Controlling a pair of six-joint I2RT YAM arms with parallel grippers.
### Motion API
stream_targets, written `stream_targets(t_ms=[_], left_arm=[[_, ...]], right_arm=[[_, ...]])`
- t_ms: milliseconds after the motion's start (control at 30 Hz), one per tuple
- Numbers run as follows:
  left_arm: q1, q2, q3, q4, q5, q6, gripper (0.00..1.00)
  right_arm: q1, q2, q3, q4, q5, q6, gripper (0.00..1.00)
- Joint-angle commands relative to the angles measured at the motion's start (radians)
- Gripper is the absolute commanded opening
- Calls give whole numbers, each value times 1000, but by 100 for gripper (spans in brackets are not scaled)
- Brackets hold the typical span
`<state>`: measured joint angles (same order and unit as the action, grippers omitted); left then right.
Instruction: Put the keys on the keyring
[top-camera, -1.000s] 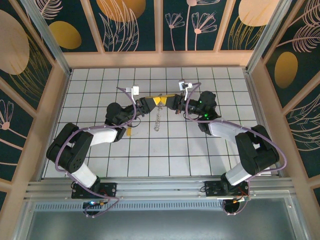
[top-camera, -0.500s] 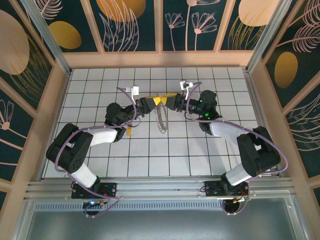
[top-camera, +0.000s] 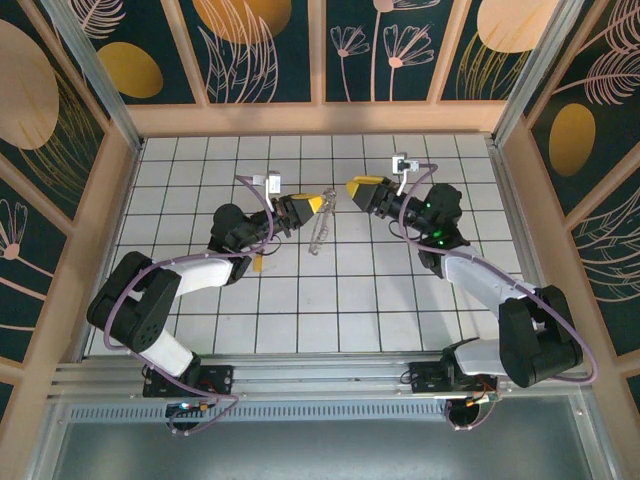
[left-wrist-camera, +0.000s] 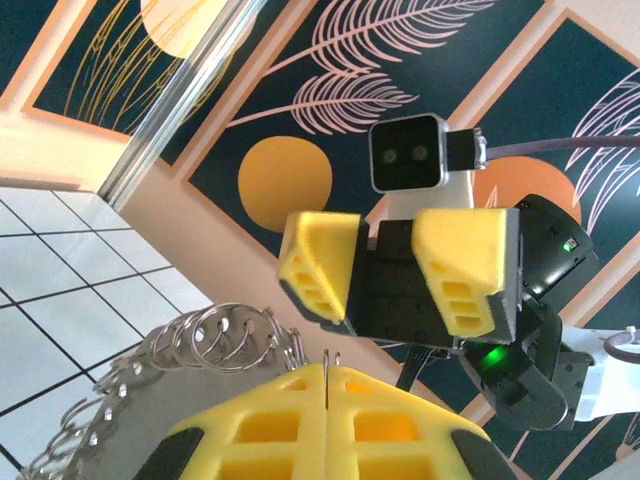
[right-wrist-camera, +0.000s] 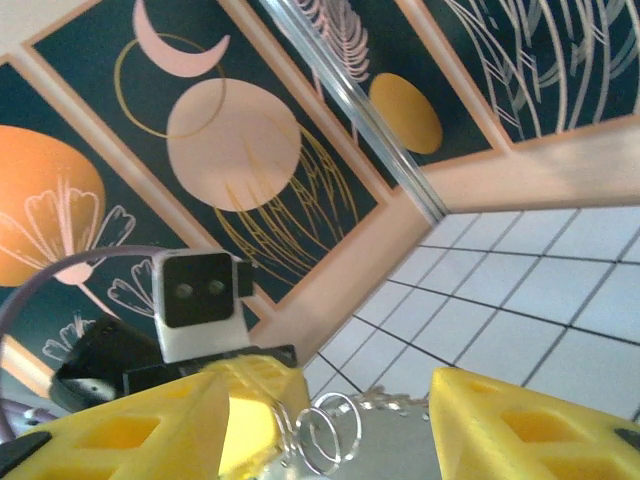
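My left gripper (top-camera: 320, 203) is shut on the rim of the keyring (top-camera: 318, 230), a thin silvery ring hanging below it over the middle tiles. In the left wrist view the yellow pads (left-wrist-camera: 270, 430) meet with the ring's wire pinched between them, and small rings (left-wrist-camera: 215, 338) bunch along the rim to the left. My right gripper (top-camera: 358, 190) stands open about a tile to the right, holding nothing. Its yellow fingers (right-wrist-camera: 520, 430) frame the small rings (right-wrist-camera: 335, 432). One tiny key (top-camera: 257, 264) with a yellow head lies on the tiles beside the left forearm.
White tiled floor (top-camera: 380, 290) with wooden walls all round. A metal rail (top-camera: 320, 375) runs along the near edge by the arm bases. The right arm's wrist camera (left-wrist-camera: 408, 152) faces the left gripper at close range.
My right gripper has opened and drawn back to the right, away from the keyring. The ring now hangs from the left gripper alone, which has stayed shut and shifted little.
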<state>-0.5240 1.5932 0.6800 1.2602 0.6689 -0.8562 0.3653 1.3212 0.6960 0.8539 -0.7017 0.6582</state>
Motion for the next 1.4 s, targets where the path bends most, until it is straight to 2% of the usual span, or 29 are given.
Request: stream_targets(t_ms=[0, 133, 400, 867, 1100, 1167, 1233, 1367], left_arm=[[-4, -37, 25, -1, -5, 90, 0], [-4, -48, 19, -18, -31, 166, 0], [-4, -45, -36, 131, -48, 271, 0], [-5, -85, -76, 177, -84, 434, 0], [-5, -76, -76, 190, -89, 395, 0], [-4, -75, -54, 136, -97, 356, 0], [-4, -68, -3, 12, -90, 309, 0], [-4, -14, 103, -139, -12, 183, 0]], right_arm=[[-3, -11, -23, -4, 33, 3, 56], [-5, -1, -46, 2, 51, 12, 56], [-4, 26, -115, 48, 79, 38, 56], [-3, 55, -197, 115, 90, 61, 54], [-1, 48, -189, 114, 87, 61, 54], [1, 48, -180, 114, 85, 60, 54], [2, 45, -169, 113, 81, 58, 54], [6, 41, -143, 99, 73, 45, 54]])
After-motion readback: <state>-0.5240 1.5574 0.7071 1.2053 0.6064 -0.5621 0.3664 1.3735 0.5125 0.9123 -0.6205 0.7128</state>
